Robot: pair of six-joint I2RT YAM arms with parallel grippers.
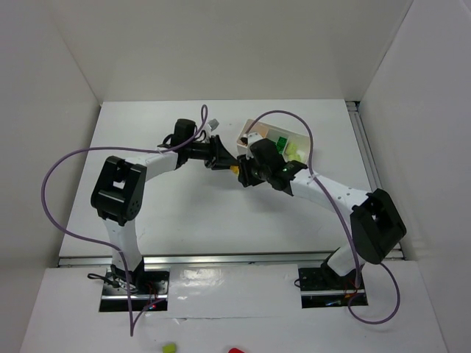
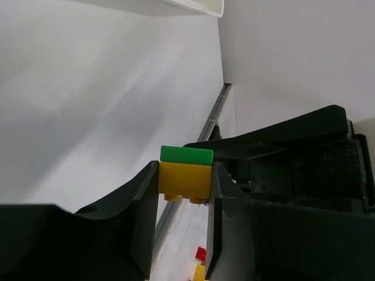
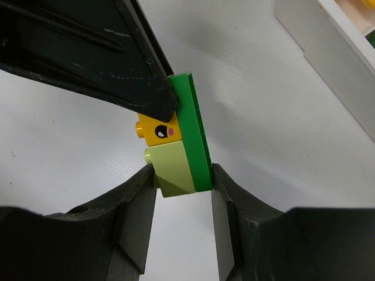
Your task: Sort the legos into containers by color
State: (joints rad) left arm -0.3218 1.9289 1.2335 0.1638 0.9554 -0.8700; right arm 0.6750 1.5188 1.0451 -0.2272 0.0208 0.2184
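A small lego stack hangs above the table between both grippers (image 1: 234, 168). It is a dark green plate (image 3: 196, 129) carrying an orange-yellow brick with a printed face (image 3: 157, 129) and a pale yellow-green sloped brick (image 3: 173, 170). My right gripper (image 3: 183, 175) is shut across the pale brick and the green plate. My left gripper (image 2: 184, 188) is shut on the orange-yellow brick (image 2: 184, 178), with the green plate (image 2: 186, 154) on its far side. The white divided tray (image 1: 246, 132) lies just behind the right gripper (image 1: 246, 174) and holds a green brick (image 1: 281, 141) and a pale one (image 1: 295, 151).
A small grey piece (image 1: 214, 123) is fixed to the wrist of the left arm. A yellow-green brick (image 1: 169, 347) and a red brick (image 1: 235, 351) sit on the near ledge in front of the arm bases. White walls enclose the table on three sides.
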